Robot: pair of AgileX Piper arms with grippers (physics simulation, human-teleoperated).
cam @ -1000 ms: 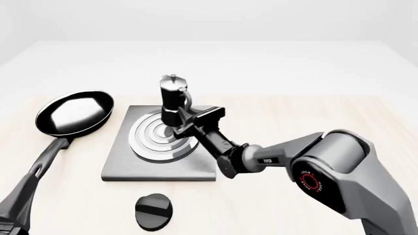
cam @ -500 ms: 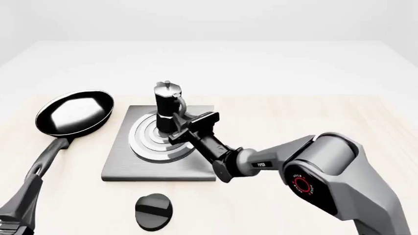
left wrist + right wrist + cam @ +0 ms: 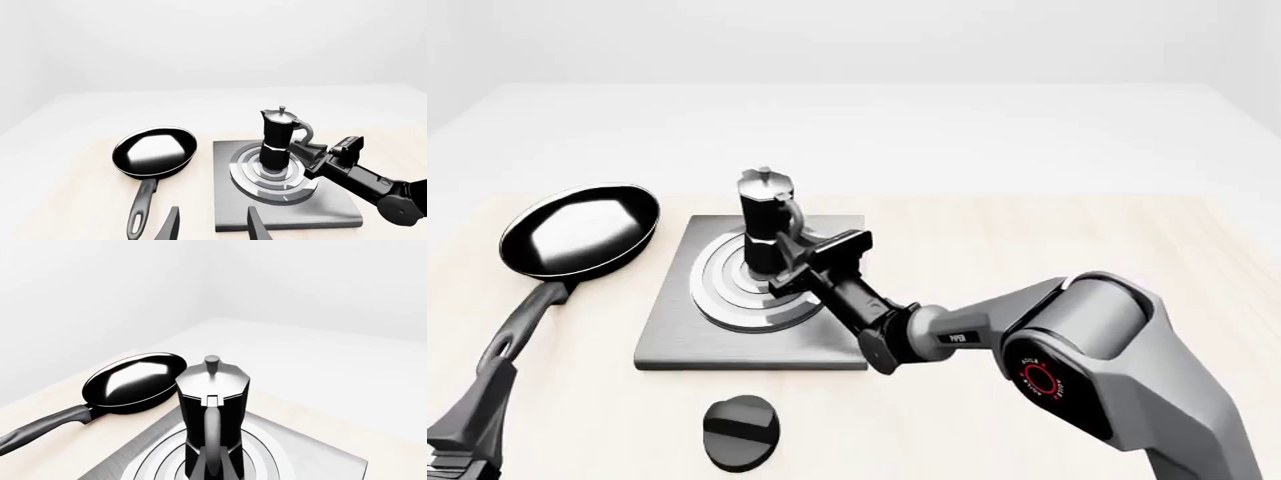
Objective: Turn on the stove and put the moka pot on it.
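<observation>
Since a second ago we are shifting the moka pot (image 3: pixel 769 225) slightly over the stove's burner rings, right jaws gripping it, left jaws open.

I count one moka pot (image 3: pixel 767 222), one stove plate (image 3: pixel 681 335), one round knob (image 3: pixel 742 432) and one frying pan (image 3: pixel 577 230) on the table (image 3: pixel 1094 230). I see two arms of mine.

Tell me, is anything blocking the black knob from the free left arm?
Nothing visible does. The knob lies apart on bare table in front of the stove; the frying pan sits off to the left, and the left fingers hang open.
</observation>
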